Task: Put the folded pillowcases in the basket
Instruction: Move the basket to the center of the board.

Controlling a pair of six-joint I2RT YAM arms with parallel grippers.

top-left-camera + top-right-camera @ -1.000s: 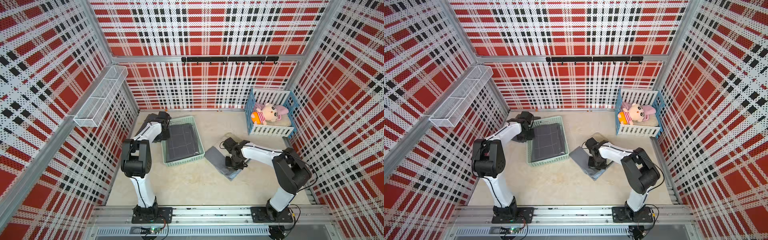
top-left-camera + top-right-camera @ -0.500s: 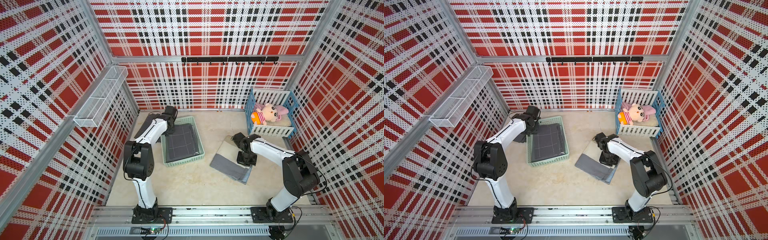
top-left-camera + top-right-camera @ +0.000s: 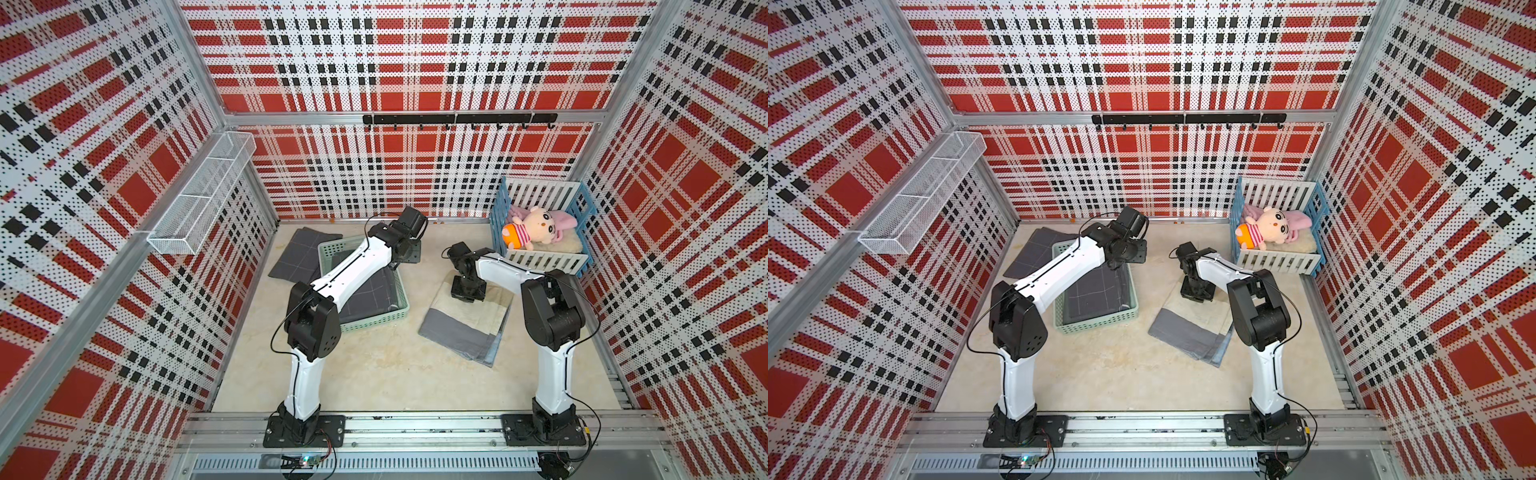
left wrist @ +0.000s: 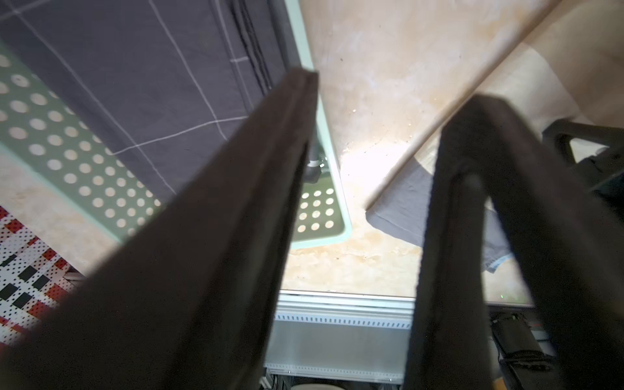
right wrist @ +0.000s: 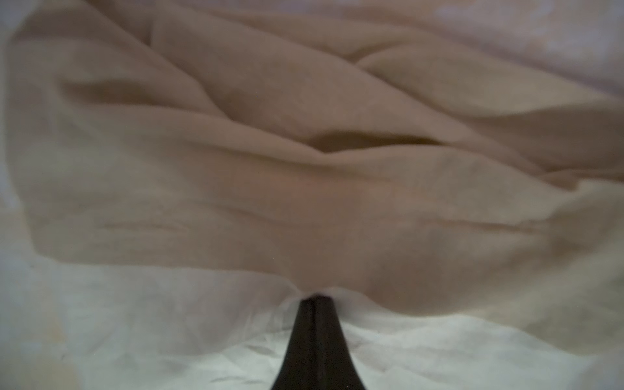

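Note:
The pale mint basket (image 3: pixel 374 322) (image 3: pixel 1096 322) (image 4: pixel 67 148) stands left of centre. A folded dark grey checked pillowcase (image 3: pixel 374 291) (image 3: pixel 1096 291) (image 4: pixel 135 67) lies flat inside it. My left gripper (image 3: pixel 409 253) (image 3: pixel 1133 253) (image 4: pixel 395 86) hovers by the basket's far right corner, open, with nothing between its fingers. My right gripper (image 3: pixel 467 291) (image 3: pixel 1196 293) (image 5: pixel 316 297) points down, shut on a pinch of thin pale fabric. That fabric belongs to a grey-and-beige cloth (image 3: pixel 457 336) (image 3: pixel 1187 336) (image 4: pixel 401 209) spread on the floor right of the basket.
A second dark checked cloth (image 3: pixel 297 253) lies on the floor behind the basket's left side. A blue-and-white crib (image 3: pixel 544 257) with a plush doll (image 3: pixel 536 226) stands at the back right. A white wire shelf basket (image 3: pixel 199 199) hangs on the left wall.
My left gripper has swung from the basket's far left corner to its far right corner and opened wider. My right gripper has pulled the cloth's edge back toward the crib, baring its beige side.

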